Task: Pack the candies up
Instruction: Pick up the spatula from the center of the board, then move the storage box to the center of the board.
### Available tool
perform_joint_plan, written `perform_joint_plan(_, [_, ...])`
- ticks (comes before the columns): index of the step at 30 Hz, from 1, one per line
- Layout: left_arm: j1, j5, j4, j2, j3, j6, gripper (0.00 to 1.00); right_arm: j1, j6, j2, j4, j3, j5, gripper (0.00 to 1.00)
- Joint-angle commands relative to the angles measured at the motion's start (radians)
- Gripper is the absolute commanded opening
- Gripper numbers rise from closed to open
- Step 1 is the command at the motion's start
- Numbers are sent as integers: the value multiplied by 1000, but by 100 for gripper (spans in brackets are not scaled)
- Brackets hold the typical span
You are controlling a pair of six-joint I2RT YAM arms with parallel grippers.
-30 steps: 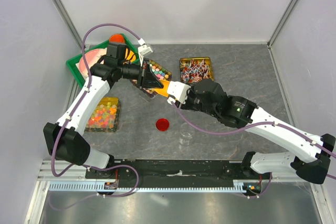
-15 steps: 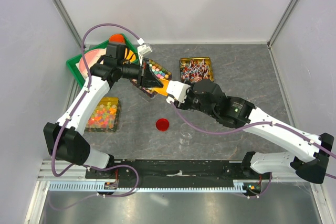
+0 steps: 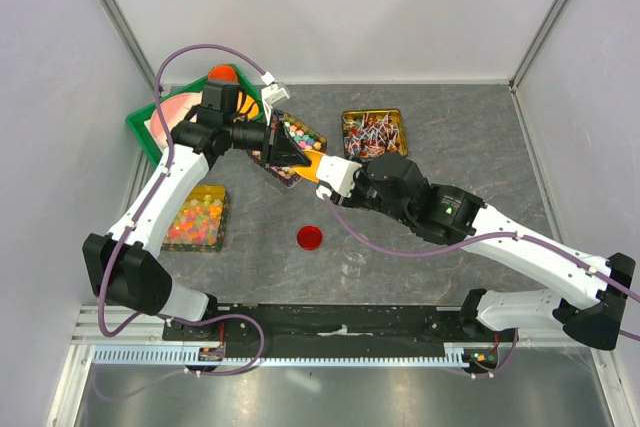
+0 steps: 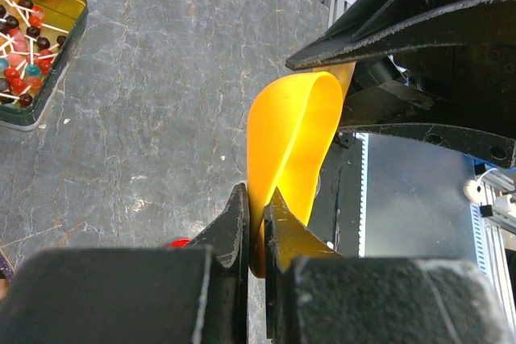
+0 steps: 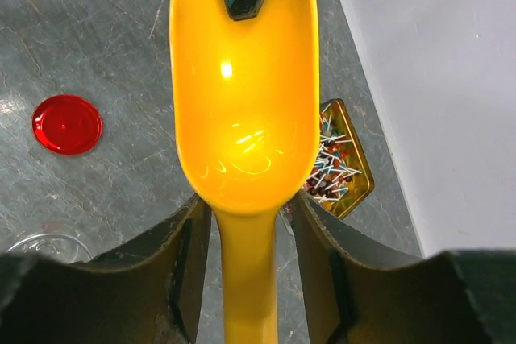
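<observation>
Up at the back-left of the table [image 3: 450, 147]: both arms meet on one yellow scoop [image 5: 242, 102], held in the air with its bowl empty.
left gripper [image 4: 256, 213]: pinched tight on the scoop's front lip, the thin edge squeezed between its two fingers.
right gripper [image 3: 336, 173]: fingers are closing on the scoop's handle from both sides. It isn't clamped on yet: the wrist cam shows clear gaps between the handle and both fingers.
candies [image 3: 303, 133]: tiny pastel bits sitting in their dark tray right under the left wrist, partly hidden by it. None in the scoop, and none in the jar as far as I can see.
jar [image 3: 353, 262]: clear, out front near the arm bases, with its top off. The red lid [image 3: 310, 237] lies near it, not touching.
other stuff: lollipop tin [image 3: 373, 132] to the right of the candies, gummy tin [image 3: 197, 217] over on the left. Neither is ours.
step in hand: my read is a handover or regrip of the scoop between the arms. Scooping hasn't begun.
next move: the right one has to finish closing on the handle. Then one grip has to let go, and I can't tell which. Since the right one will have the handle, I'd guess the left releases the lip and backs off the tray, then the right tips the bowl down into the candies.
watch out: only the left grips the thin scoop so far, so it needs to hold on until the right has closed.
</observation>
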Motion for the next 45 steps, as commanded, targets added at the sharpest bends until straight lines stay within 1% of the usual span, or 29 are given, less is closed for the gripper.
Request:
perform_joint_plan(1, [-9, 94, -17, -41, -4, -25, 2, -4, 9, 1, 86, -1, 43, 45])
perform_joint_plan(3, [-9, 94, -16, -41, -8, -22, 2, -3, 15, 4, 84, 7, 21, 41])
perform_joint_plan(4, [-9, 92, -17, -44, -10, -22, 2, -3, 17, 4, 86, 11, 18, 33])
perform_joint_plan(6, [-8, 92, -16, -43, -13, -19, 1, -3, 20, 7, 78, 25, -2, 26])
perform_joint_plan(7, [-8, 83, -17, -40, -13, -19, 2, -3, 20, 10, 72, 33, -8, 18])
perform_joint_plan(9, [-9, 78, -14, -37, -13, -17, 2, -3, 27, 15, 55, 51, -23, 9])
perform_joint_plan(10, [-9, 72, -14, -35, -13, -19, 2, -3, 31, 15, 52, 54, -28, 1])
perform_joint_plan(13, [-8, 55, -10, -34, -10, -23, 4, -3, 31, 12, 51, 57, -27, 0])
perform_joint_plan(15, [-8, 40, -5, -38, -8, -32, 13, -3, 28, 7, 51, 53, -20, 0])
perform_joint_plan(16, [-9, 11, 4, -40, -7, -34, 18, -3, 21, 5, 52, 50, -14, 0])
perform_joint_plan(17, [-6, -4, 9, -50, -5, -39, 30, -6, 18, 2, 52, 40, -10, 0])
perform_joint_plan(19, [11, -41, 23, -58, -4, -62, 44, -4, 12, -8, 54, 33, 3, 0])
perform_joint_plan(20, [20, -49, 41, -61, -7, -72, 53, -9, 6, -11, 54, 20, 4, 0])
perform_joint_plan(25, [77, -124, 59, -75, 9, -117, 69, -37, 0, -39, 52, -3, 4, 0])
perform_joint_plan(27, [103, -167, 52, -73, 36, -120, 73, -50, -3, -47, 49, -7, 4, 0])
perform_joint_plan(28, [107, -193, 47, -70, 47, -115, 84, -67, -5, -50, 48, -13, 3, 0])
perform_joint_plan(29, [112, -230, 35, -69, 67, -105, 86, -79, -12, -57, 48, -18, 3, 0])
perform_joint_plan(30, [114, -308, 29, -57, 76, -92, 87, -92, -15, -61, 48, -24, 3, 0])
perform_joint_plan(31, [114, -349, 24, -47, 84, -80, 96, -124, -18, -70, 48, -35, 1, 0])
perform_joint_plan(32, [114, -394, 23, -40, 98, -66, 98, -147, -20, -71, 51, -41, -11, 0])
perform_joint_plan(33, [114, -476, 17, -26, 104, -54, 98, -170, -15, -74, 52, -46, -20, 0])
perform_joint_plan(34, [114, -518, 18, 0, 107, -39, 99, -216, -9, -82, 55, -56, -26, 0])
perform_joint_plan(36, [114, -628, 36, 31, 108, -2, 99, -263, 11, -90, 72, -81, -53, 0])
perform_joint_plan(37, [114, -661, 49, 61, 104, 13, 100, -299, 15, -100, 81, -93, -53, 0])
perform_joint_plan(39, [114, -757, 78, 92, 90, 32, 99, -322, 35, -111, 103, -121, -51, 0])
perform_joint_plan(42, [112, -843, 108, 181, 99, 46, 100, -348, 57, -133, 121, -156, -40, 0])
perform_joint_plan(45, [111, -914, 112, 278, 141, 46, 99, -368, 80, -159, 150, -196, -51, 0])
